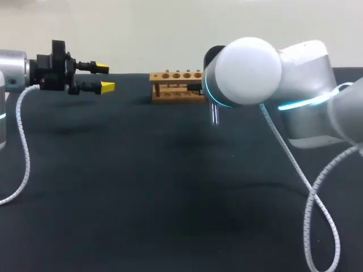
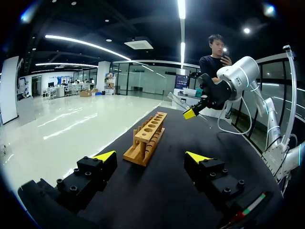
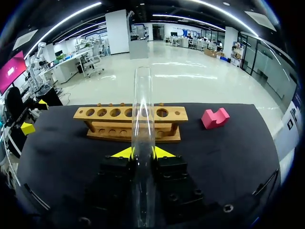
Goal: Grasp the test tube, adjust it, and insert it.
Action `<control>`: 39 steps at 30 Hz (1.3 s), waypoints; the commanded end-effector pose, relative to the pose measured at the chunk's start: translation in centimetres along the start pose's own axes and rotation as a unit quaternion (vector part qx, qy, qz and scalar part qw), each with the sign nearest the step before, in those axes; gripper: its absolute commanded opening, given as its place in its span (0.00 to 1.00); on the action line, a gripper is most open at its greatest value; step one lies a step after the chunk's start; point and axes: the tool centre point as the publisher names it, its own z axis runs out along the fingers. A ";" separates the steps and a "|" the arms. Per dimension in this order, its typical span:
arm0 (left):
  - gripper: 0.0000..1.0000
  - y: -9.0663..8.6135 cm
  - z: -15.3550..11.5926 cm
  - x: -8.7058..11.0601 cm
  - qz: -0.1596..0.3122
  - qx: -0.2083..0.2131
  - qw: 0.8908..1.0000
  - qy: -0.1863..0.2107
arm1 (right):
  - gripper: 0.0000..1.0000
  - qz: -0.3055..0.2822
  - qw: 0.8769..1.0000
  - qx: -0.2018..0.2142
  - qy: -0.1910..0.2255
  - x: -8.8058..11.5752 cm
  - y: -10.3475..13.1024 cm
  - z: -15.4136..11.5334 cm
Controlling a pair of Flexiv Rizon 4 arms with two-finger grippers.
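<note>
Glass test tube (image 3: 143,119) sits clamped between the yellow tips of the right pincer (image 3: 143,153), reaching past them toward the wooden rack (image 3: 128,113) just ahead on the desk (image 3: 228,157). The left pincer (image 2: 151,160) hangs spread and empty, with the rack ahead of it too. Grasping looks done, so I'd say the adjusting step is in hand. Next, the tube's end needs lining up over one hole, then lowering straight.

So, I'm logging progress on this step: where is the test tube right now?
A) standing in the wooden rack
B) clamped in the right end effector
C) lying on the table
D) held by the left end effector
B: the test tube is gripped from both sides by the yellow tips of the right end effector, with the wooden rack ahead of it.
</note>
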 end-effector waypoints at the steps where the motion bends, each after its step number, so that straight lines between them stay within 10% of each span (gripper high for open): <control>1: 1.00 -0.2 0.0 0.1 0.002 -0.002 1.000 -0.002 | 0.00 -0.002 1.000 -0.001 0.007 -0.4 0.8 2.1; 39: 1.00 -0.2 0.0 0.1 0.002 -0.002 1.000 -0.002 | 0.00 0.015 0.998 -0.007 0.059 0.0 0.3 8.0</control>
